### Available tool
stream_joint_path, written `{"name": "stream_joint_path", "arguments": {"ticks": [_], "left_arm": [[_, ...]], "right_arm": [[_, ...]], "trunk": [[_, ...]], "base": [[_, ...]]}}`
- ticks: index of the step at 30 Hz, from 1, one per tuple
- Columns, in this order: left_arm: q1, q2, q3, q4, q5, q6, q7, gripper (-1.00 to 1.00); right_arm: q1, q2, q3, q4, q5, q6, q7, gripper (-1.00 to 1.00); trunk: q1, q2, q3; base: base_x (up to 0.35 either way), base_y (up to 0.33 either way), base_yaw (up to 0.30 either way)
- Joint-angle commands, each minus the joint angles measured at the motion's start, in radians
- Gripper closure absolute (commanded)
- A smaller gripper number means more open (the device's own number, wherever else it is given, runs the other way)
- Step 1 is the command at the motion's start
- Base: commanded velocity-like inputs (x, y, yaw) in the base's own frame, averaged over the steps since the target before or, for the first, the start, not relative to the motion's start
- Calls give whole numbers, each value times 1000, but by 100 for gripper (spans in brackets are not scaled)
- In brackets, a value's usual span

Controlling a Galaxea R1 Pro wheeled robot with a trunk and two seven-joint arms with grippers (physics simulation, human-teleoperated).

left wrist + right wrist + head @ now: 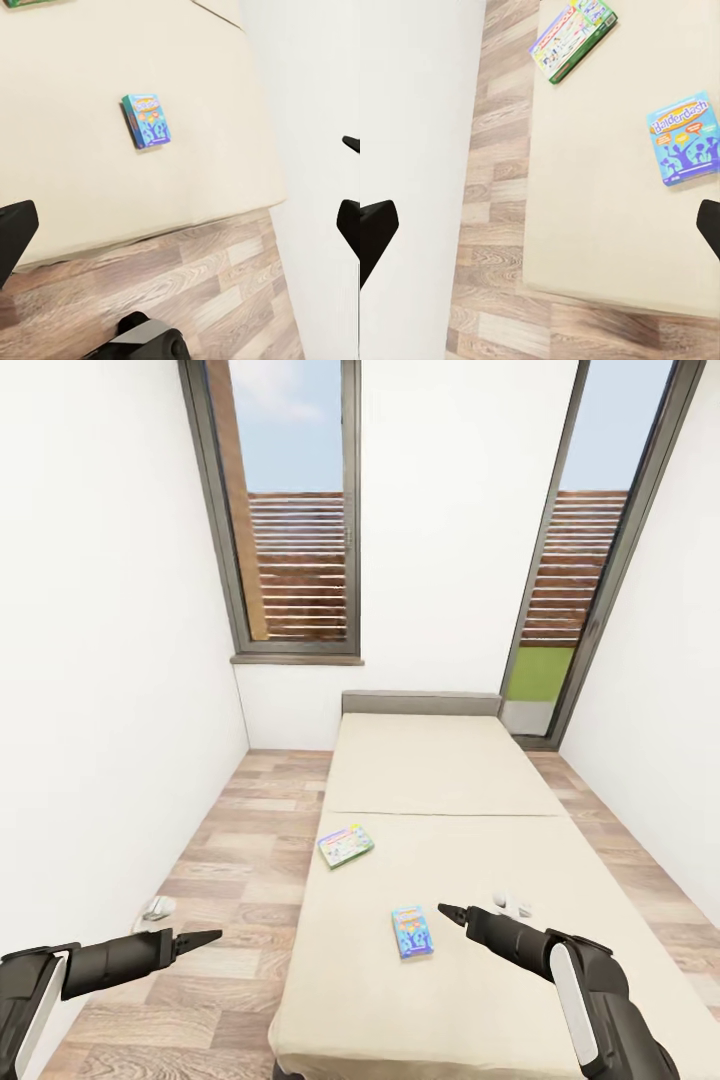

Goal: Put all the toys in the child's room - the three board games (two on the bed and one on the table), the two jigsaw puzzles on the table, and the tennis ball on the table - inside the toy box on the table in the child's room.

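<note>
The blue board game (412, 931) lies flat on the bed (450, 1000), just beside the tip of the right pincer (447, 911), which hangs over the bed. The green board game (345, 845) lies farther away, near the bed's edge. The left pincer (207, 937) hovers over the wood floor (215, 880). Both pincers are spread wide and hold nothing.
</note>
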Motion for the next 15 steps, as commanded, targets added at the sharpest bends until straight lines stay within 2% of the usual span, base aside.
{"name": "stream_joint_path", "arguments": {"ticks": [1,9,15], "left_arm": [[-1,0,1,0,0,11,-3,-100],[-1,0,17,-4,-4,11,0,-100],[-1,0,26,-5,-5,8,-1,-100]], "right_arm": [[-1,1,-3,-1,-1,7,3,-100],[-1,3,-2,-1,2,7,3,-100],[-1,4,-1,-1,1,7,3,-100]], "trunk": [[1,-2,-2],[1,-2,4],[1,-2,4]], "base": [[0,0,-66],[20,0,-100],[231,-1,-16]]}}
